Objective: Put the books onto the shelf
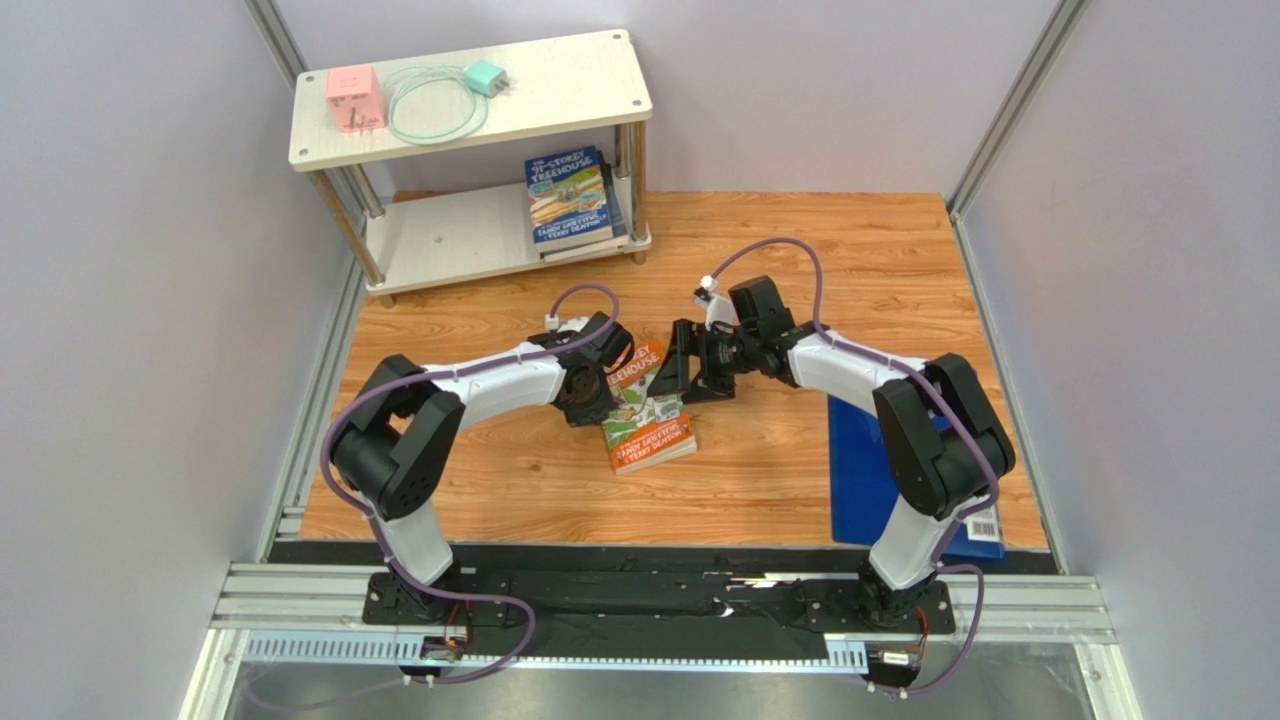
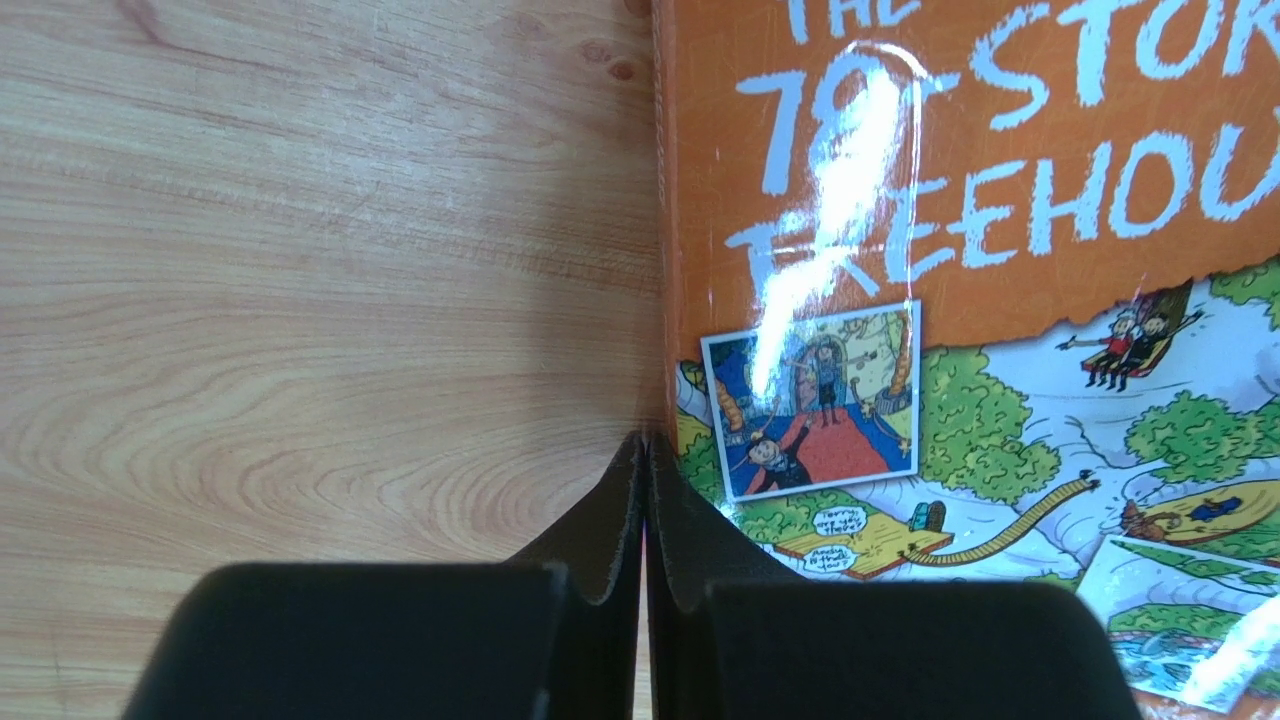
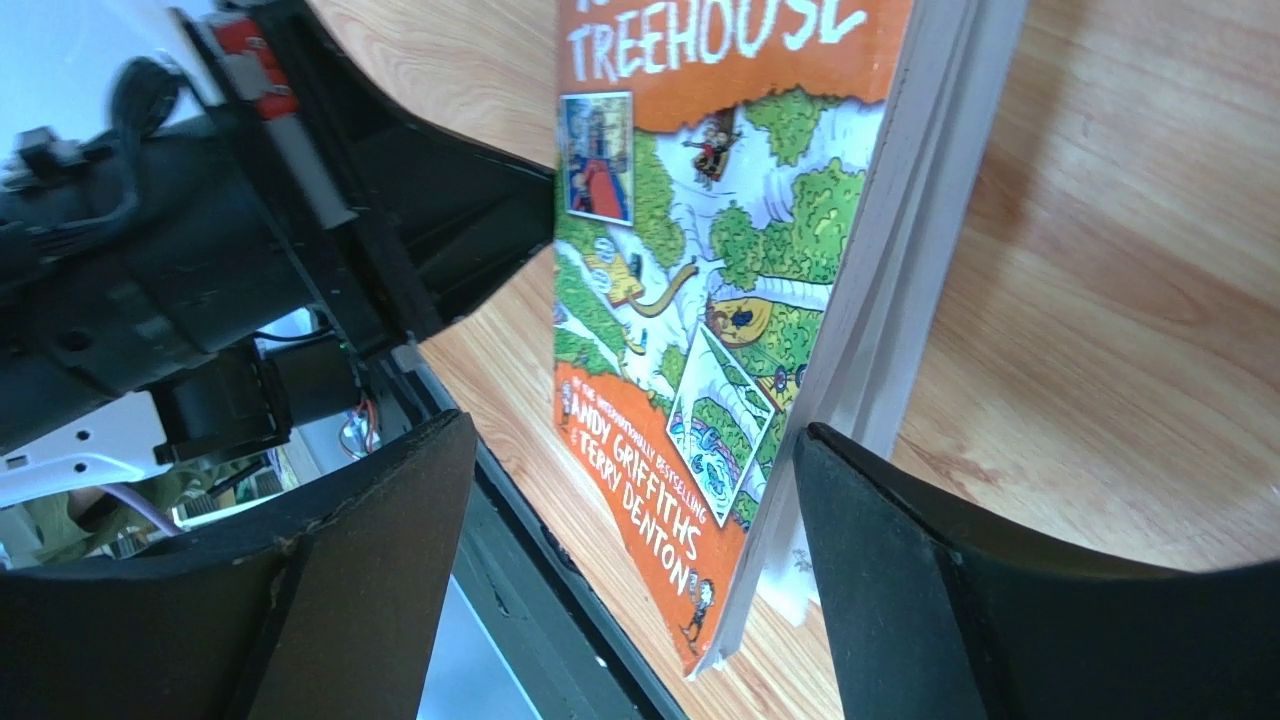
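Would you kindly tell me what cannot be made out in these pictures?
- Top view: orange-green book, upper part under left arm and right arm.
- Top view: lower-shelf stack, count too small to tell.
- Left wrist view: title cut by frame edge.
- Top view: blue sheet, partly under right arm.

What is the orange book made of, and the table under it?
The orange book looks like paper with a glossy card cover: white glare streaks cross it and thin pale page edges show. The table looks like wood, or a wood-print laminate, smooth with a slight sheen: brown grain lines and knots.
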